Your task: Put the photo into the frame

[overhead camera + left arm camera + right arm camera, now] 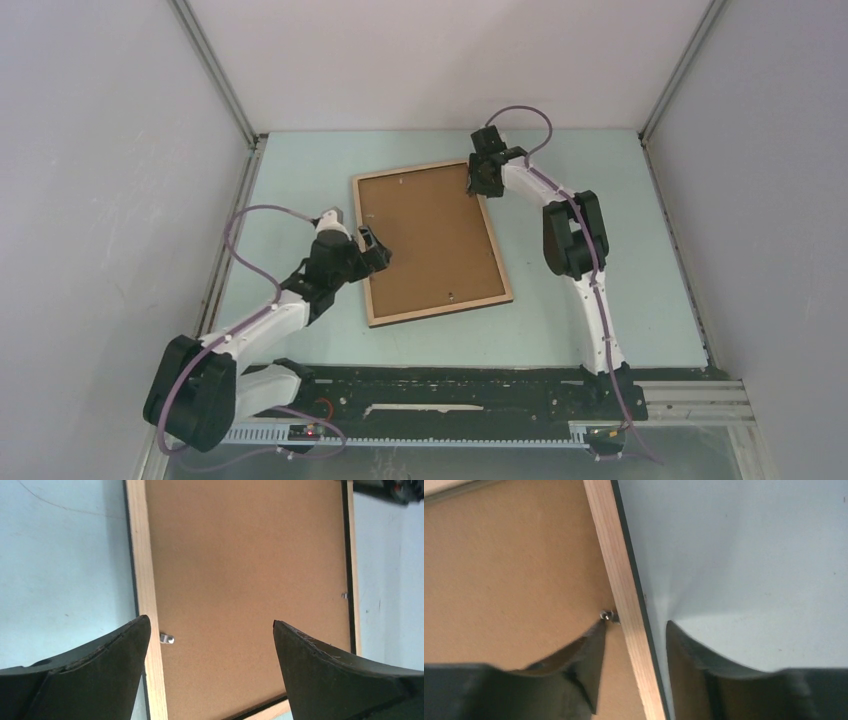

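The frame [440, 311] lies flat mid-table, light tan wood face up, with a plain brown backing board [430, 235] filling it. The photo is hidden or out of view. My left gripper [375, 250] is open and empty at the frame's left rail; in the left wrist view its jaws [210, 621] span the rail [147, 580] and the board [245, 570], near a small metal tab [167, 639]. My right gripper [480, 185] is at the frame's far right corner. Its jaws [635, 625] straddle the rail [624, 580] with gaps, one fingertip by a metal tab [608, 615].
The pale blue table [600, 220] is walled by grey panels on three sides. A black base strip [450, 385] with both arm mounts runs along the near edge. Another small metal tab [344, 595] sits on the frame's opposite rail.
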### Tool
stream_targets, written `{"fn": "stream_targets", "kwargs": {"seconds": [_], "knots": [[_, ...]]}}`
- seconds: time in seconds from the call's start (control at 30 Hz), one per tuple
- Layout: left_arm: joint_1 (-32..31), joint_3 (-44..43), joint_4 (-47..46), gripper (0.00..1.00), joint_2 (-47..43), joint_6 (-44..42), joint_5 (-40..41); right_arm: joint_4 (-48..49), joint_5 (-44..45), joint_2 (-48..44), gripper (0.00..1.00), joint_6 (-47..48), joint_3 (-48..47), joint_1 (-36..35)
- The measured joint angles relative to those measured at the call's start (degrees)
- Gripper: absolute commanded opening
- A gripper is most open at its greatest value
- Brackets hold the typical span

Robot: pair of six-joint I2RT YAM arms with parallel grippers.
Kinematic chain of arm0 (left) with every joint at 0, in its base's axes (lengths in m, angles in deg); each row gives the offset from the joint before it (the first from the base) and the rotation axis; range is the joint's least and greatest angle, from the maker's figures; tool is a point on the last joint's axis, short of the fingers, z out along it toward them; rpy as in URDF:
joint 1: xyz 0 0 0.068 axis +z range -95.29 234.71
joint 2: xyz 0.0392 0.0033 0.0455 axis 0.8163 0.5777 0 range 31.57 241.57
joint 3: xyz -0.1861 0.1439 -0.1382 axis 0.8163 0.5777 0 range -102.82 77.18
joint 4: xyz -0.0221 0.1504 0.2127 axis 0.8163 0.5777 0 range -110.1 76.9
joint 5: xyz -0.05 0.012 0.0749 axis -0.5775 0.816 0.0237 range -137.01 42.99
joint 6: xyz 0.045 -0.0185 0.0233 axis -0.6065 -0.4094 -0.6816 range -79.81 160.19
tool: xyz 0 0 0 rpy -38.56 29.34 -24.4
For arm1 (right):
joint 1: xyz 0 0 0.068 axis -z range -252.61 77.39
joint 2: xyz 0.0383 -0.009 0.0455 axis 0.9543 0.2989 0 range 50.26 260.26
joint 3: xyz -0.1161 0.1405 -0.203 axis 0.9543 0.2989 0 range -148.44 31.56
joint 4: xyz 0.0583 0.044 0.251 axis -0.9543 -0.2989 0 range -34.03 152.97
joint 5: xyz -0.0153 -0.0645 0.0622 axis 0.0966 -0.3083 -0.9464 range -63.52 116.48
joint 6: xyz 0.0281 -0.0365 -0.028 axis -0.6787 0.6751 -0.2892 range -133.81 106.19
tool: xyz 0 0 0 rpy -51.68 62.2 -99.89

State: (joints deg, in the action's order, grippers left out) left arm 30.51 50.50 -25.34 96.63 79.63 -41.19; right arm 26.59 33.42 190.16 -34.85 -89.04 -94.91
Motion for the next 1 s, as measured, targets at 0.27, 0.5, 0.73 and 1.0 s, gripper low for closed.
{"fn": "stream_targets", "kwargs": {"seconds": [0.27, 0.5, 0.73, 1.0], "knots": [[8.76, -15.72, 8.81, 0.97, 7.30, 1.14, 1.40, 6.58, -2.67, -6.27, 0.31, 0.15, 12.26, -0.17], [12.50, -32.87, 13.55, 0.85, 29.29, 0.72, 0.57, 7.78, -6.36, -6.80, 0.02, 1.68, 13.11, 1.46], [12.33, -41.46, 21.75, 0.80, 42.10, 1.11, 1.77, 7.91, -9.73, -6.82, 0.00, 2.05, 13.25, 2.47], [12.33, -49.53, 26.86, 0.74, 46.38, 5.46, 6.71, 7.91, -10.91, -6.82, 0.00, 2.14, 13.25, 2.73]]}}
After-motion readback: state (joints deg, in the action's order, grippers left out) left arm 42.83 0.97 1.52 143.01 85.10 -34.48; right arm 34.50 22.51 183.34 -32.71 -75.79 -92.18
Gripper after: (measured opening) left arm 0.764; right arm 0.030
